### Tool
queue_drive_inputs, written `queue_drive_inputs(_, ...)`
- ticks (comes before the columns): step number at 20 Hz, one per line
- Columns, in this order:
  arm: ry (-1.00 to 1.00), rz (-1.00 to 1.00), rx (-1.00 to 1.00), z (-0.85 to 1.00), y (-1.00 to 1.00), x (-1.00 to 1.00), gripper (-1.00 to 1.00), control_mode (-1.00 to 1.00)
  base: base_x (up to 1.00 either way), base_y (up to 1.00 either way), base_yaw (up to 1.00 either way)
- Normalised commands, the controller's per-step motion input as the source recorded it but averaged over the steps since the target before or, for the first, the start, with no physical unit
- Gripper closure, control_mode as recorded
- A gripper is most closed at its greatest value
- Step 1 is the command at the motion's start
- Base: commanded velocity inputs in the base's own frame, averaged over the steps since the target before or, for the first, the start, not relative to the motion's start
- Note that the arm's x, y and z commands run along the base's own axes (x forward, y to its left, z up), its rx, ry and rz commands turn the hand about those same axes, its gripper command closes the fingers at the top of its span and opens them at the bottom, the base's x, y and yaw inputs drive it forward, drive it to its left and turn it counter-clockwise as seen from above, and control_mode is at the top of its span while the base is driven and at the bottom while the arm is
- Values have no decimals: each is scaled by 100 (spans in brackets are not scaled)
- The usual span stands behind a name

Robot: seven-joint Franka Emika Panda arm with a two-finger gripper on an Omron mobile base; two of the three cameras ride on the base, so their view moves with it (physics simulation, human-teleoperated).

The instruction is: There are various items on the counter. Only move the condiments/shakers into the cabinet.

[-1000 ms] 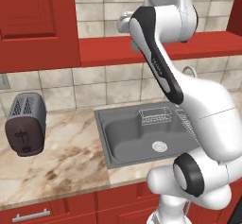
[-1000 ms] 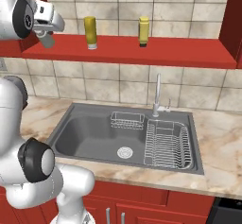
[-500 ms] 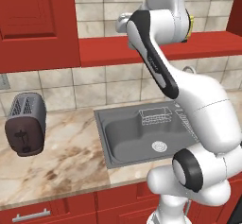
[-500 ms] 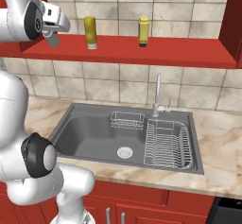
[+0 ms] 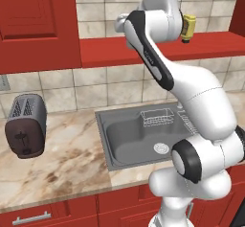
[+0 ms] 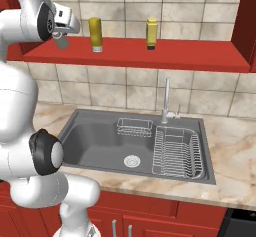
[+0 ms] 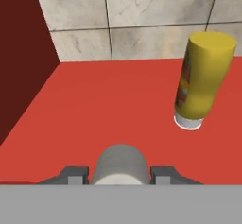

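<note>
Fingers [image 7: 120, 173] first: in the hand view the two dark tips sit on either side of the grey shaker [image 7: 120, 164], closed onto it, its rounded grey end filling the gap between them and pointing straight ahead along the line of the hand. In the right base view the same grey shaker [image 6: 61, 40] juts down and to the right out of the hand, tilted, its long axis slanting toward the front lip of the cabinet [image 6: 165, 56], at the shelf's left end. Whether it touches the red shelf floor I cannot tell.

Just ahead and to the right in the hand view stands a mustard bottle [image 7: 202, 80], upright with its white cap down on the red shelf, long axis vertical with a slight lean, dark label facing left. It stands apart from the shaker. The right base view shows that mustard bottle [image 6: 95, 33] a little right of the hand, and a second, brighter yellow bottle [image 6: 152, 32] further right along the same shelf, also upright, both against the beige tile back wall.

From the left base view the white arm rises over the sink [image 5: 143, 135], and one yellow bottle [image 5: 188, 28] peeks out from behind the arm's upper link on the shelf. Down below, the marble counter [image 5: 62, 159] carries a dark toaster [image 5: 26, 125] at the far left, well away from the shelf work.
</note>
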Motion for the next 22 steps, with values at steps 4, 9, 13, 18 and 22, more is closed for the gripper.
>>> queue_drive_inputs(4, 1, 0, 0, -2, 0, 26, 100, -100, 0, 0, 0)
queue_drive_inputs(9, 2, 0, -2, -9, 0, 11, 100, -100, 0, 0, 0)
queue_drive_inputs(13, 5, 0, -7, -21, 5, 0, 100, -100, 0, 0, 0)
queue_drive_inputs(18, 2, 0, -5, -12, 0, 0, 100, -100, 0, 0, 0)
queue_drive_inputs(22, 0, 0, 0, -4, 0, 4, 100, -100, 0, 0, 0)
